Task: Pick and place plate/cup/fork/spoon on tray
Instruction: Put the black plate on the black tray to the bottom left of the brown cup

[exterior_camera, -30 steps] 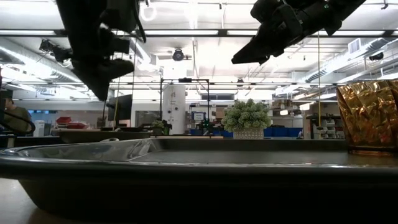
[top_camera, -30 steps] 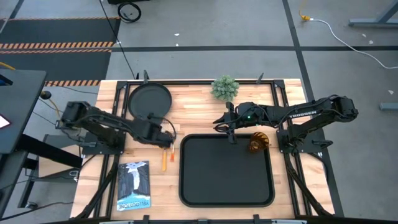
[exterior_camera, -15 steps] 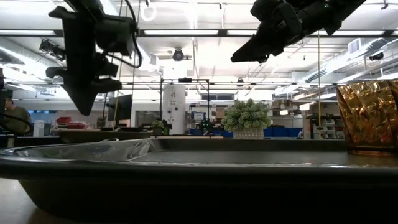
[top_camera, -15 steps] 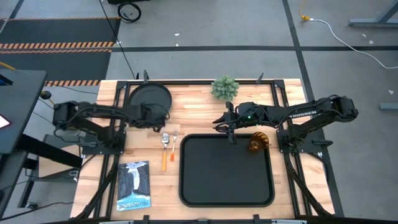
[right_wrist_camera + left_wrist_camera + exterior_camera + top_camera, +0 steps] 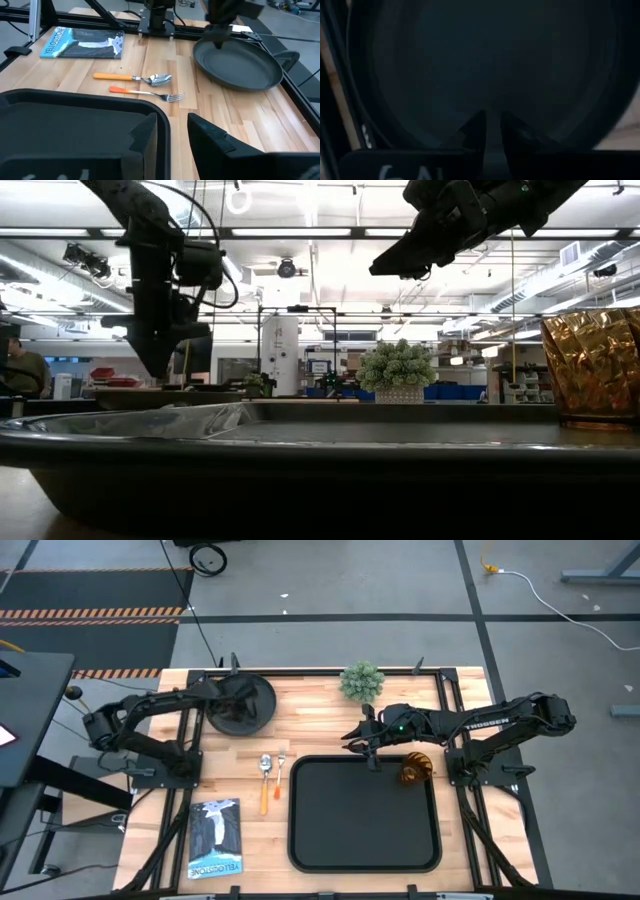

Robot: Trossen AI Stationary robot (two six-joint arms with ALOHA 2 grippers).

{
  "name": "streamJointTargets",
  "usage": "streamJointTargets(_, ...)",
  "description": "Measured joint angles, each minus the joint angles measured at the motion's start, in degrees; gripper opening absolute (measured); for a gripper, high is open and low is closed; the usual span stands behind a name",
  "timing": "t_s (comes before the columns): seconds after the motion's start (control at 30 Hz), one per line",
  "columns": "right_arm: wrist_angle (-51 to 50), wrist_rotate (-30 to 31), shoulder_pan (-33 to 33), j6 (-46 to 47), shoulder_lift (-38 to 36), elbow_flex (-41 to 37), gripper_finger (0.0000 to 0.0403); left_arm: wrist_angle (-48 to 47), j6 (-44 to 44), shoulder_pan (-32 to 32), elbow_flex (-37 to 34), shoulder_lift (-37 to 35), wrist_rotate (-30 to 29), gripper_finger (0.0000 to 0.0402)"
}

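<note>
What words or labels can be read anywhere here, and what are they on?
"YELLOWSTONE": on the blue-and-white book lying on the table, read in the right wrist view.
White lettering on the right arm: too small to read.
White marks on the left gripper's mount: cut off, unreadable.

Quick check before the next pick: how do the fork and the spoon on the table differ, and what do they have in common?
The orange-handled fork with silver tines lies nearer the black rectangular tray; the orange-handled spoon with a silver oval bowl lies just beyond it, towards the magazine. The fork ends in thin tines, the spoon in a rounded bowl. The fork's handle looks slimmer than the spoon's. Both lie flat on the wooden table, roughly parallel, metal ends pointing the same way, off the tray.
</note>
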Motion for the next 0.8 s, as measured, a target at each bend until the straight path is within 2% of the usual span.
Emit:
streamJointTargets(0.2,-0.02,-1.05,0.02,0.22,0.00,0.00,0.0116,5.38,5.45,9.43,0.12,0.00,1.97,0.0068)
streamJointTargets(0.4,1.27,-1.05,0.02,0.24,0.01,0.00,0.0116,5.68,10.04,16.69,3.46,2.42,5.27,0.0073)
streamJointTargets(0.53,1.24,-1.05,0.02,0.32,0.02,0.00,0.0116,5.93,13.18,20.35,7.15,6.73,8.84,0.0084)
streamJointTargets(0.8,1.22,-1.22,0.02,0.48,0.26,0.00,0.0116,2.64,20.68,26.28,16.21,17.28,10.33,0.0091)
